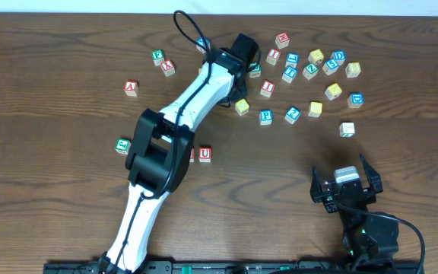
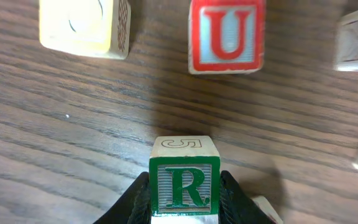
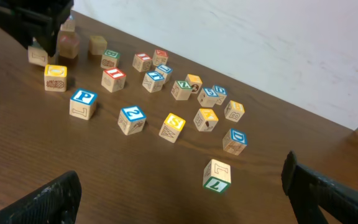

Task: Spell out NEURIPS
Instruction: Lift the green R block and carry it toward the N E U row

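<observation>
The green R cube sits between the black fingers of my left gripper, which is shut on it just over the wood. In the overhead view that gripper is at the back of the table and its wrist hides the R. A red U cube lies mid-table beside the arm. Another red U cube lies just ahead of the R. The red I, blue P and yellow S lie loose. My right gripper is open and holds nothing.
Several other letter cubes are scattered at the back right. A green-edged cube lies just ahead of the right gripper. A green-lettered cube and two red cubes lie left of the arm. A pale cube lies ahead-left of the R.
</observation>
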Action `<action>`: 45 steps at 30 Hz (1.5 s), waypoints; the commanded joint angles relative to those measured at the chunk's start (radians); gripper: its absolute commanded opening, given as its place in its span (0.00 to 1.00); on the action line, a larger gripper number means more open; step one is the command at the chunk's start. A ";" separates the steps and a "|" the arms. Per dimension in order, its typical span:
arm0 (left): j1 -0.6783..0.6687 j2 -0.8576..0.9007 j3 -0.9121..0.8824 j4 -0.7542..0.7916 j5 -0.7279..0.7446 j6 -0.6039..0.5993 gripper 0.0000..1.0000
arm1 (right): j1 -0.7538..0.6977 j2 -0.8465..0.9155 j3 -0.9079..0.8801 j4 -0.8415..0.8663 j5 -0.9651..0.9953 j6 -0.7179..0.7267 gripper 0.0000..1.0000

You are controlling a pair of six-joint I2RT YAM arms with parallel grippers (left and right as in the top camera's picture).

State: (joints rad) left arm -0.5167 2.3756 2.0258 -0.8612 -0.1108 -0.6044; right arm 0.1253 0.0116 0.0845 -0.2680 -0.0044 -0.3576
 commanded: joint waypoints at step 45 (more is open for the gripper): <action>-0.214 -0.447 -0.221 -0.258 -0.171 0.023 0.08 | -0.013 -0.006 -0.002 -0.003 -0.002 0.013 0.99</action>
State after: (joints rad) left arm -0.7193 1.9652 1.8717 -1.1393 -0.2623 -0.5571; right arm 0.1253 0.0120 0.0845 -0.2680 -0.0044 -0.3576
